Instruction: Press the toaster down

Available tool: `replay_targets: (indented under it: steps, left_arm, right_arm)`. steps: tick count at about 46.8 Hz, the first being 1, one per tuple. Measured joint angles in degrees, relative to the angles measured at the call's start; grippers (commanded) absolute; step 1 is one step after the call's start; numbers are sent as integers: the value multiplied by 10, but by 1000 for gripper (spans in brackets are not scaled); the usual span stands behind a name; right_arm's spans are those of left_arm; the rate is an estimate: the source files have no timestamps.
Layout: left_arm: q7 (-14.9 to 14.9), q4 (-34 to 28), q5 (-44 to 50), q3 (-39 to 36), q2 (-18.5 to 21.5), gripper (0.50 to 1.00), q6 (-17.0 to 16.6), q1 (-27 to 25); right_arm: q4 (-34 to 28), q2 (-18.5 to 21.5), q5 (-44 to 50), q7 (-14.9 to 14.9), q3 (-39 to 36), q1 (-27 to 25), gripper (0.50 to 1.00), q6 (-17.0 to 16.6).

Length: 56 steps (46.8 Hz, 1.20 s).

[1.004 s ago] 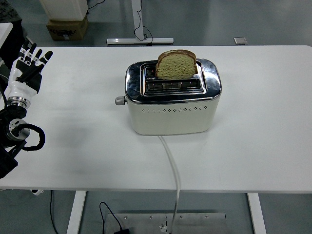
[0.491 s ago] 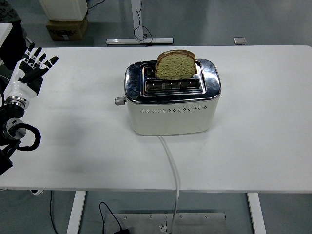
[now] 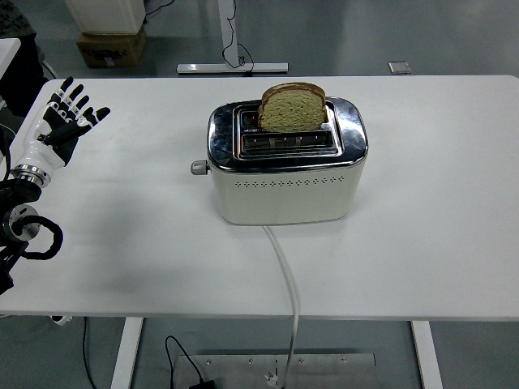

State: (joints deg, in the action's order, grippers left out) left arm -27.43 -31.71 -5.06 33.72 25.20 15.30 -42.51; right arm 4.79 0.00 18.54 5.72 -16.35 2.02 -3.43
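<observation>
Toaster at mid-table, our left hand well off to its left.

We see wide bare table (image 3: 438, 243) on every side of the toaster (image 3: 285, 174), its cord (image 3: 285, 275) running over the near edge. Our left hand (image 3: 63, 126) hovers near the far left corner, fingers spread and holding nothing, well apart from the lever knob (image 3: 197, 168) on the toaster's left end. A bread slice (image 3: 293, 107) stands raised in the far slot; the near slot looks empty, though its depth is hard to read.
</observation>
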Motion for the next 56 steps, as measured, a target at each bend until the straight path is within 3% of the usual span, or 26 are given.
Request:
replay_targets:
  steps: [17,46,56]
  left_arm:
    - [0,0,-46,-1,16,1000,49,6]
    - [-2,-16,-251,-1,58,1000,47,11]
    - [-2,-78,-290,-1,105,1000,42,-4]
  right_arm:
    - [0,0,0,0,0,0,998,0]
    - [0,0,0,0,0,0,998,0]
    - [0,0,0,0,0,0,998,0]
